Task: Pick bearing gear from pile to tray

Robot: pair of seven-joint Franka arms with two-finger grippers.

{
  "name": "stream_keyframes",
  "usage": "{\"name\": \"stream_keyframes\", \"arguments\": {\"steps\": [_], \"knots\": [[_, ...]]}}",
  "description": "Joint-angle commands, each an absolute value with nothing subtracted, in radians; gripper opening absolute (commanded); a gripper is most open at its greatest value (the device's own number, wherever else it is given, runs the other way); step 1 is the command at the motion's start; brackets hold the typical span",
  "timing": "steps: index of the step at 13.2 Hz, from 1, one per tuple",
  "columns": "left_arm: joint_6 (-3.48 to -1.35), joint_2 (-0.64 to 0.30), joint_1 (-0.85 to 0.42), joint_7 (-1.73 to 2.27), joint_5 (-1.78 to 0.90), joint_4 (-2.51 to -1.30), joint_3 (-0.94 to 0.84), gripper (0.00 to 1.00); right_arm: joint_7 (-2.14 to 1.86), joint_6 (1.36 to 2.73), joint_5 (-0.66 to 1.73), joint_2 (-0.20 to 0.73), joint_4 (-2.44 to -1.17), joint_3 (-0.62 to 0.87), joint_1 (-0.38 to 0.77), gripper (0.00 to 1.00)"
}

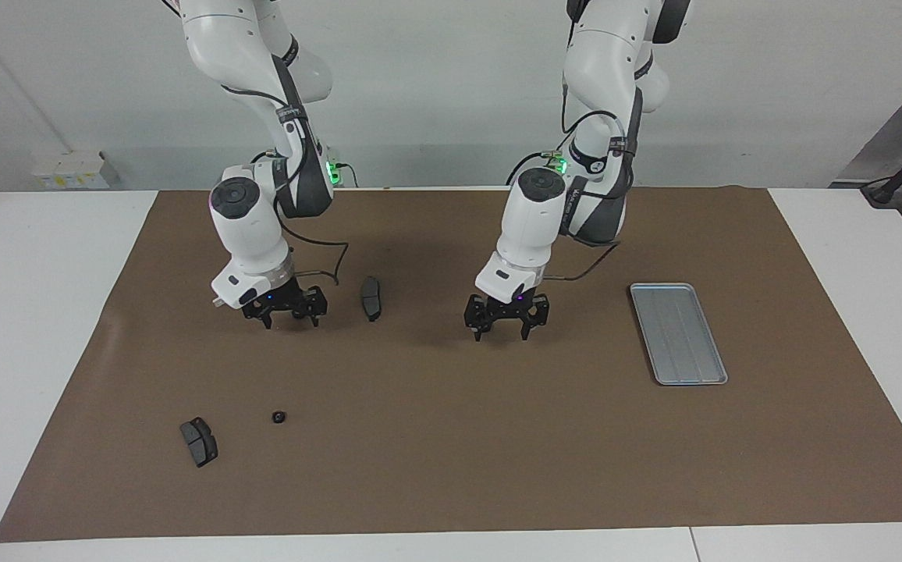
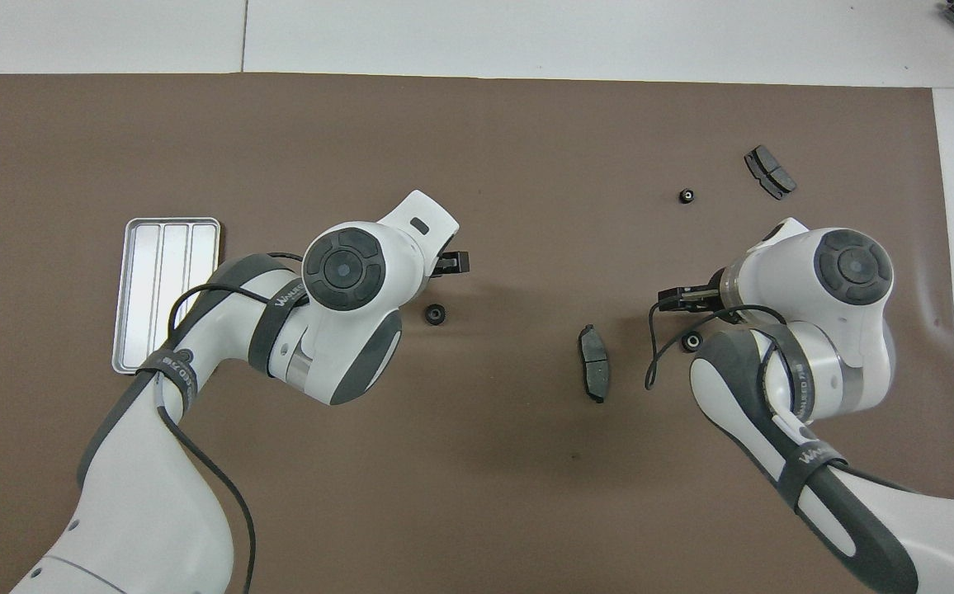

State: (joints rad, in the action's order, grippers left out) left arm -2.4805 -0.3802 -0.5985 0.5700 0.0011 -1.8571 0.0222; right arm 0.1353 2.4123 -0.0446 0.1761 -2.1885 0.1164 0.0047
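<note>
The pile is a loose scatter on the brown mat. One small black ring (image 1: 278,417) (image 2: 687,195) lies out on the mat beside a dark brake pad (image 1: 199,441) (image 2: 770,172). Another brake pad (image 1: 371,298) (image 2: 594,361) lies between the grippers. A second ring (image 2: 435,313) lies by my left gripper (image 1: 502,332) (image 2: 448,264), and a third ring (image 2: 692,340) by my right gripper (image 1: 291,318) (image 2: 679,297). Both rings are hidden in the facing view. Both grippers are open, empty and low over the mat. The silver tray (image 1: 677,334) (image 2: 165,293) lies empty toward the left arm's end. No white bracket shows.
The brown mat (image 1: 451,453) covers most of the white table. A black cable (image 2: 654,355) loops down from the right wrist, over the mat near the third ring.
</note>
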Motion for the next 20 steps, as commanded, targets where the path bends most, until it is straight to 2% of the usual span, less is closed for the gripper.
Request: {"name": "stream_keyframes", "arguments": {"steps": [1, 5, 10, 11, 15, 17, 18, 20], "knots": [[-2.479, -0.379, -0.629, 0.577, -0.003, -1.871, 0.041, 1.0, 0.107, 2.463, -0.021, 0.143, -2.269, 0.13, -0.009, 1.0], [-2.48, -0.362, -0.65, 0.575, -0.002, -1.936, 0.041, 0.99, 0.117, 2.474, -0.021, 0.126, -2.318, 0.132, 0.0, 1.0], [-2.482, -0.354, -0.664, 0.574, -0.002, -1.957, 0.04, 0.72, 0.12, 2.462, -0.021, 0.107, -2.352, 0.132, 0.005, 1.0], [-2.488, -0.354, -0.664, 0.571, -0.002, -1.962, 0.04, 0.7, 0.12, 2.461, -0.021, 0.107, -2.355, 0.132, 0.006, 0.96], [-2.491, -0.354, -0.67, 0.555, -0.002, -1.982, 0.04, 0.6, 0.118, 2.464, -0.021, 0.107, -2.353, 0.132, 0.006, 0.46], [-2.491, -0.354, -0.672, 0.549, -0.002, -1.985, 0.04, 0.58, 0.12, 2.464, -0.021, 0.109, -2.342, 0.132, 0.005, 0.06], [-2.491, -0.353, -0.672, 0.549, -0.002, -1.985, 0.04, 0.56, 0.124, 2.462, -0.021, 0.109, -2.326, 0.132, 0.005, 0.0], [-2.493, -0.354, -0.672, 0.548, -0.002, -1.985, 0.038, 0.51, 0.136, 2.459, -0.021, 0.109, -2.284, 0.133, 0.006, 0.0]]}}
